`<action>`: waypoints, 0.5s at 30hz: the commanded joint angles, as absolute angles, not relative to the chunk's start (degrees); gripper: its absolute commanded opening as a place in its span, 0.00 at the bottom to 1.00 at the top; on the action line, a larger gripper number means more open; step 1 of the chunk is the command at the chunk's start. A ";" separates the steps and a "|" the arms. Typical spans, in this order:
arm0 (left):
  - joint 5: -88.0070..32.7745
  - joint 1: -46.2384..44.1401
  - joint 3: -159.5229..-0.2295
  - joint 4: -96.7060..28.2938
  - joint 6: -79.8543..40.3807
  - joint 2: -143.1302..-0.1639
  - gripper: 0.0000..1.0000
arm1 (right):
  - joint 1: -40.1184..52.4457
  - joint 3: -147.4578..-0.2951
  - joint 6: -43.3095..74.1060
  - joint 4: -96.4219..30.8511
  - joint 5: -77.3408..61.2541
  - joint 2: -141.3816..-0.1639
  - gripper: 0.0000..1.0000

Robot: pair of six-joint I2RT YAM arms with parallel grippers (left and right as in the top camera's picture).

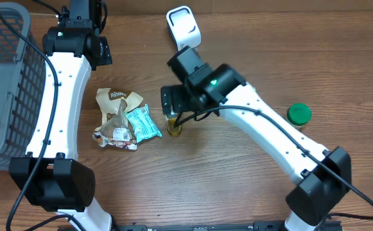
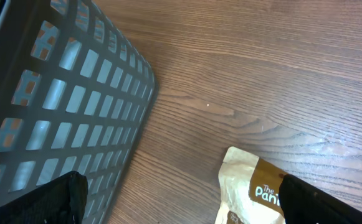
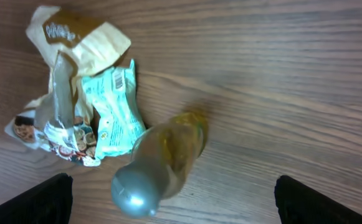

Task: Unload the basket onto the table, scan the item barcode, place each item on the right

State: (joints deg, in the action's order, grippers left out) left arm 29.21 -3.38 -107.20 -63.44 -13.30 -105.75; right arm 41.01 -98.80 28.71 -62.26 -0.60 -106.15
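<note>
A small bottle (image 3: 165, 152) of yellow liquid with a silver cap stands upright on the wooden table. My right gripper (image 3: 174, 208) hovers open right above it, one dark finger (image 3: 37, 202) on each side and neither touching it. From overhead the same bottle (image 1: 174, 126) sits just below the right gripper (image 1: 173, 109). A white barcode scanner (image 1: 183, 25) stands at the back of the table. My left gripper (image 2: 181, 208) is open over bare wood, between the basket and a tan snack pouch (image 2: 255, 186), and holds nothing.
A grey mesh basket (image 1: 3, 83) fills the left side. Left of the bottle lies a heap of snack packs: tan pouch (image 1: 115, 101), teal packet (image 1: 141, 122), clear wrapper (image 3: 59, 102). A green lid (image 1: 298, 114) lies to the right.
</note>
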 commanded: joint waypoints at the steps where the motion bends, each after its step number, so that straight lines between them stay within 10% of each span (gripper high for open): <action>1: 29.98 -3.88 -108.09 -63.40 -12.82 -104.68 1.00 | 43.13 -95.50 31.77 -58.48 1.08 -105.56 1.00; 15: 29.98 -3.88 -108.12 -63.40 -12.82 -104.68 1.00 | 47.29 -88.36 37.74 -49.69 8.38 -105.56 0.95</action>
State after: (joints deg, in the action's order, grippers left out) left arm 29.23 -3.38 -107.20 -63.46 -13.30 -105.75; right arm 47.03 -88.71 37.08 -50.11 6.94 -106.15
